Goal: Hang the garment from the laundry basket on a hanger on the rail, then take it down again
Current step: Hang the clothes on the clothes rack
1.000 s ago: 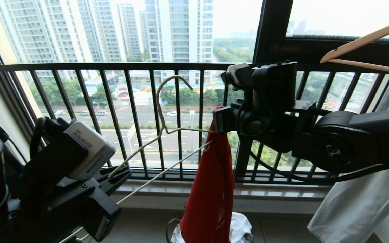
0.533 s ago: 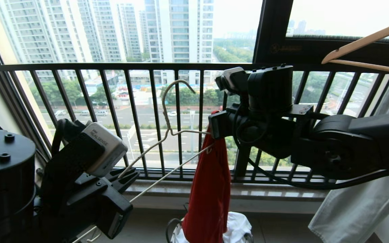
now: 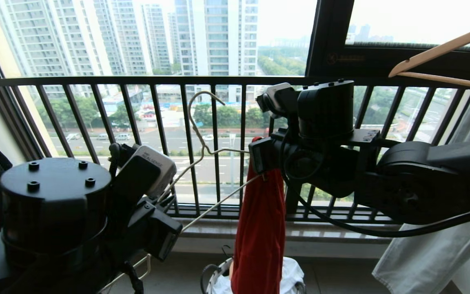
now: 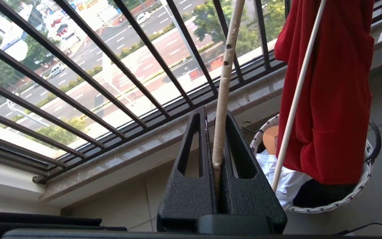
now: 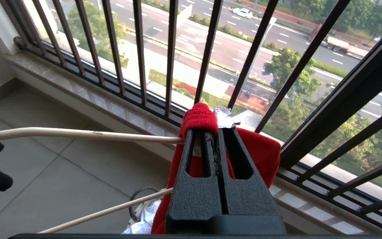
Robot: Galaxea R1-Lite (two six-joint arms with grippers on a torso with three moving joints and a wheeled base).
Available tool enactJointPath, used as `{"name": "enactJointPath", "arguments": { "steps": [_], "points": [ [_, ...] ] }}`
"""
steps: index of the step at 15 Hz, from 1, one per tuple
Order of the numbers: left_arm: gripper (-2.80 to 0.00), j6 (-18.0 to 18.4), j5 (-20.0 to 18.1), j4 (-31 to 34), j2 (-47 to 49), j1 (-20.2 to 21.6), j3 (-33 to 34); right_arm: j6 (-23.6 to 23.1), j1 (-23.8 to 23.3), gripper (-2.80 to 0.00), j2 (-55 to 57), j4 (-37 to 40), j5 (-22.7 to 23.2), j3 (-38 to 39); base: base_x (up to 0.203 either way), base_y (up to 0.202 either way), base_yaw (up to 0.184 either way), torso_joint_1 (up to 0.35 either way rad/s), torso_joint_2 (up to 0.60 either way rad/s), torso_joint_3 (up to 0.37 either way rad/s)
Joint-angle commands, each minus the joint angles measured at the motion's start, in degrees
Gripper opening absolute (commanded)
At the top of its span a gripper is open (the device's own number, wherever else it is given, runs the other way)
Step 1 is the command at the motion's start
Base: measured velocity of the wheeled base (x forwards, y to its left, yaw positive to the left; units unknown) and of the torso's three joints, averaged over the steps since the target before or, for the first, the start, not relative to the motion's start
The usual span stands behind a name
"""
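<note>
both arms are mid-air in front of the black window railing, threading the cream wire hanger into the red t-shirt.

left gripper is clamped narrow on one shoulder wire of the hanger, near its end. right gripper is pinched tight on the tee's red ribbed collar, w/ a bit of white neck label poking out beside it. the shirt hangs straight down from that pinch, its hem trailing into the round white laundry basket on the floor. the hanger's far shoulder tip sits right at the collar; whether it's inside the neck opening can't be told.

to do this bit well, imo:
- keep the right pinch steady so the neck hole doesn't sag shut
- feed the hanger w/ the left arm along the wire's own line, not sideways, or the tip snags the rib
- don't lift yet; the grey rail isn't in view, and the tee needs both shoulders seated first.
</note>
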Motion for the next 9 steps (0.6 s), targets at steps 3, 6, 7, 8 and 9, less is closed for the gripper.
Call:
{"name": "enactJointPath", "arguments": {
  "steps": [3,6,7,8,9],
  "points": [
    [-2.80,0.1,0.9,-9.1,6.6,0.0,1.7,0.1,0.8,-2.80,0.0,-0.2,-0.4,-0.2,0.000,0.000,0.000,0.000,0.00,0.000],
    [-2.80,0.1,2.7,-14.8,9.5,-0.1,2.2,2.5,0.8,-2.80,0.2,-0.2,-1.1,-1.8,0.000,0.000,0.000,0.000,0.00,0.000],
    [-2.80,0.1,3.5,-17.6,10.6,-0.1,2.1,2.6,0.9,-2.80,0.2,-0.5,-1.3,-1.9,0.000,0.000,0.000,0.000,0.00,0.000],
    [-2.80,0.3,3.8,-19.9,11.6,-0.1,2.2,3.4,1.3,-2.80,0.3,-0.7,-1.5,-2.2,0.000,0.000,0.000,0.000,0.00,0.000],
    [-2.80,0.9,4.0,-21.7,12.7,-0.1,2.7,4.9,2.0,-2.80,0.4,-0.7,-1.6,-2.6,0.000,0.000,0.000,0.000,0.00,0.000]
  ]
}}
